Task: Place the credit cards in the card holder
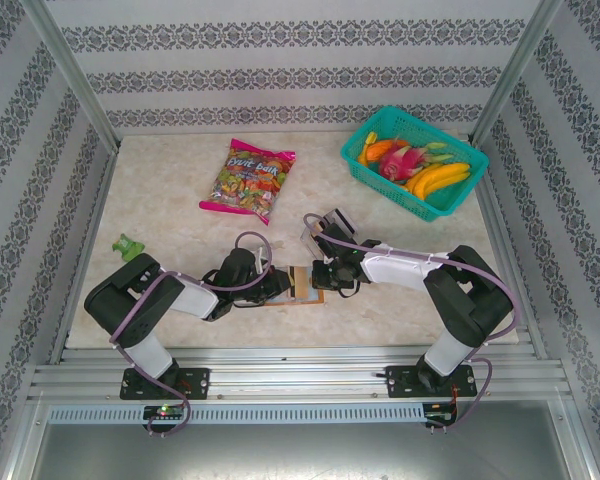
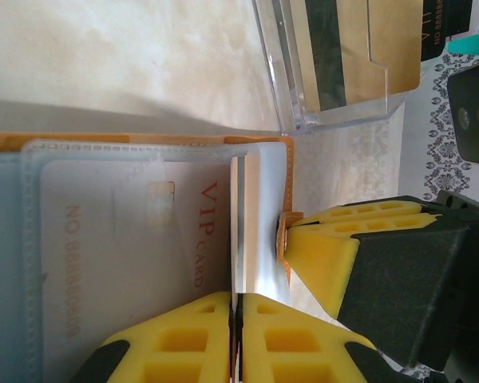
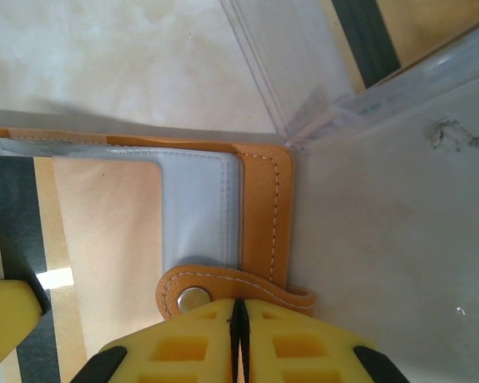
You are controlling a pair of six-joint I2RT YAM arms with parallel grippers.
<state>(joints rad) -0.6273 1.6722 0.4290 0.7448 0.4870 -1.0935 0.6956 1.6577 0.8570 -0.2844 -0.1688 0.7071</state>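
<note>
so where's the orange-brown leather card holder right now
In the top view the orange-brown leather card holder lies open near the table's front centre, between the left gripper and right gripper.

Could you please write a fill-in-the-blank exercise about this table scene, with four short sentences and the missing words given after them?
1. In the left wrist view, the card in a clear pocket of the card holder reads ___ CARD.
2. The claw pinching the snap tab belongs to the ___ arm.
3. In the top view, the basket holds yellow ___.
4. The snack bag lies to the ___ of that basket.
Missing words: VIP; right; bananas; left.
</note>
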